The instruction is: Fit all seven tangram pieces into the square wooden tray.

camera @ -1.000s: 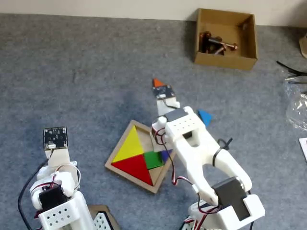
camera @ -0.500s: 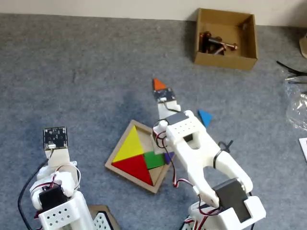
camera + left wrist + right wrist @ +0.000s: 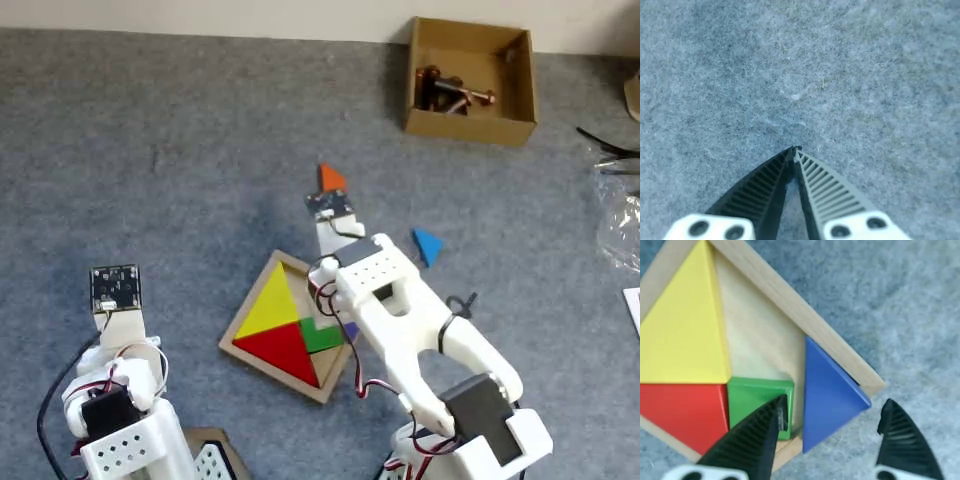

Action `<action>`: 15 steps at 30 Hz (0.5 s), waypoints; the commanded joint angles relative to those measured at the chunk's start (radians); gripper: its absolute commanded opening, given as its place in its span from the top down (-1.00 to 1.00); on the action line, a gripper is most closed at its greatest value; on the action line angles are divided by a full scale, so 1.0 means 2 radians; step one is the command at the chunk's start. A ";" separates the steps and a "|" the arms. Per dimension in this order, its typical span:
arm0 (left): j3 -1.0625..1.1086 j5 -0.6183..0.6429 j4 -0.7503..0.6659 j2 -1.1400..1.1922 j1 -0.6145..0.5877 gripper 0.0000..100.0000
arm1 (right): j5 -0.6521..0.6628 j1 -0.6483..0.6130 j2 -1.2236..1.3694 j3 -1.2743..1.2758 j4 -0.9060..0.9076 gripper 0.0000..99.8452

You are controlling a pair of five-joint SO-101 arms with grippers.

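Right tool (image 3: 835, 408) apart, astride the blue triangle (image 3: 827, 392) at three o'clock on the tray (image 3: 790, 295); likely light, rigid, slick, so pinch its side edges; left tool (image 3: 795, 150) together

Far parallelogram (image 3: 331, 178) behind tray (image 3: 249, 299); near triangle (image 3: 427, 246) right of tray; box (image 3: 470, 80) far behind right.

The right arm (image 3: 400, 310) has swung left over the wooden tray (image 3: 247, 300) (hiding more of the green square (image 3: 322, 336)), baring more of the orange parallelogram (image 3: 331, 178) beyond.

Tray (image 3: 780, 295) holds yellow triangle (image 3: 685, 325), red triangle (image 3: 685, 410), green square (image 3: 755, 395); blue triangle (image 3: 827, 390) overlapping rim; orange parallelogram (image 3: 331, 178) outside
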 commanded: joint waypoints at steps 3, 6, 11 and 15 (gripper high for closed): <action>0.010 0.005 0.002 -0.003 0.007 0.99 | 0.013 -0.001 -0.076 -0.032 0.016 0.47; 0.010 0.005 0.002 -0.003 0.007 0.99 | 0.013 0.022 -0.103 -0.031 0.018 0.47; 0.010 0.005 0.002 -0.003 0.007 0.99 | 0.013 0.115 -0.115 -0.034 0.055 0.47; 0.010 0.005 0.002 -0.003 0.007 0.99 | 0.045 0.163 -0.113 -0.035 0.060 0.53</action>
